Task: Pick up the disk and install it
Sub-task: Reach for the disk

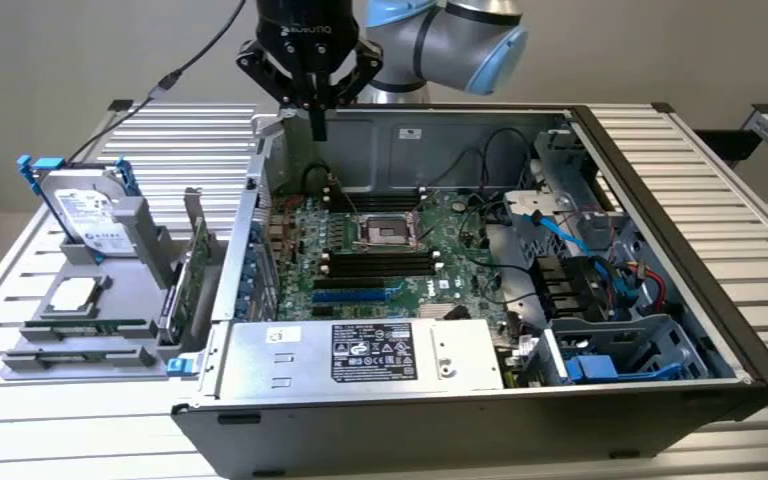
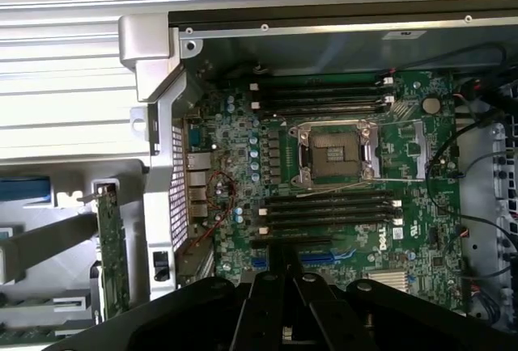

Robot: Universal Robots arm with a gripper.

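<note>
Black two-finger claw (image 1: 316,125) pinched shut, holding nothing, hangs over rear corner of open black-and-grey computer case (image 1: 686,250), above green motherboard (image 1: 371,255). Flat silver rectangular disk (image 1: 87,212), white label, blue plastic carrier, stands on edge in grey slotted rack (image 1: 144,240) on slatted metal bench (image 1: 64,420), exterior view's left, well apart from claw. Upright stance probably leaves top edge free for grip. Exterior view gives disk and rack. Wrist view gives empty square CPU socket (image 2: 336,153) close up, fingertips (image 2: 261,310) together.

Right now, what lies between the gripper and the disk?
In the exterior view, the case wall and a strip of table separate the gripper from the disk.
</note>
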